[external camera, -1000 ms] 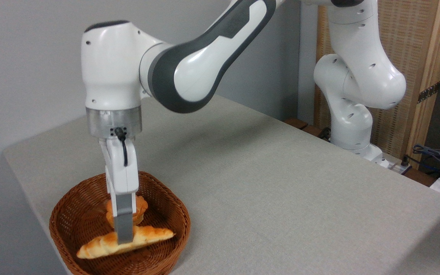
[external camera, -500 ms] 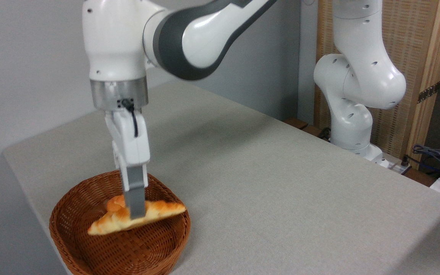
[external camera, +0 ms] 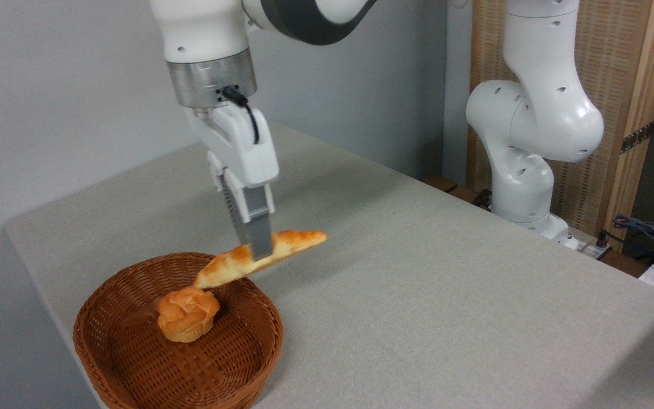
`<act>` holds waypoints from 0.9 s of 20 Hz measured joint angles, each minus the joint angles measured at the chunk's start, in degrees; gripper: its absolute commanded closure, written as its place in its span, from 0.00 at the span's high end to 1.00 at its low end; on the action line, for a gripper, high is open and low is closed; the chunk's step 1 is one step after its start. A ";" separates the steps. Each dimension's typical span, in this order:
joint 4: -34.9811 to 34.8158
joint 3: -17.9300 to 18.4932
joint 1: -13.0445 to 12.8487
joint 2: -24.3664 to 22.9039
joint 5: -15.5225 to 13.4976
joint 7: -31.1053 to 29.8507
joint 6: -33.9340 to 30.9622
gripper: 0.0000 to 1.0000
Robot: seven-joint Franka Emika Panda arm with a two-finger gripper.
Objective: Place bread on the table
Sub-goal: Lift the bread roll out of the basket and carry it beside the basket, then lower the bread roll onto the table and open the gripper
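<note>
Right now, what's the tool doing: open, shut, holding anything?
Tool: shut on the bread, held in the air, tilted, above the basket rim.

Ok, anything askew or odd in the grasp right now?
The bread hangs tilted in the gripper, right tip higher, its left end over the basket rim. Nothing spilled; the bun sits upright inside.

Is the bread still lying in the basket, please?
No, the bread hangs tilted in the air, clamped in the gripper, above the basket rim, with only the bun inside.
</note>
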 measured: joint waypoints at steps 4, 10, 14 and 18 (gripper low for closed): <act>-0.04 0.03 0.14 -1.35 -0.87 -0.71 -6.73 0.37; -0.55 -0.38 -0.14 -1.98 -1.06 -0.71 -12.41 1.00; -0.94 -0.95 -0.36 -1.97 -1.07 -0.71 -12.71 1.00; -1.27 -1.14 -0.54 -1.96 -1.07 -0.71 -12.71 1.00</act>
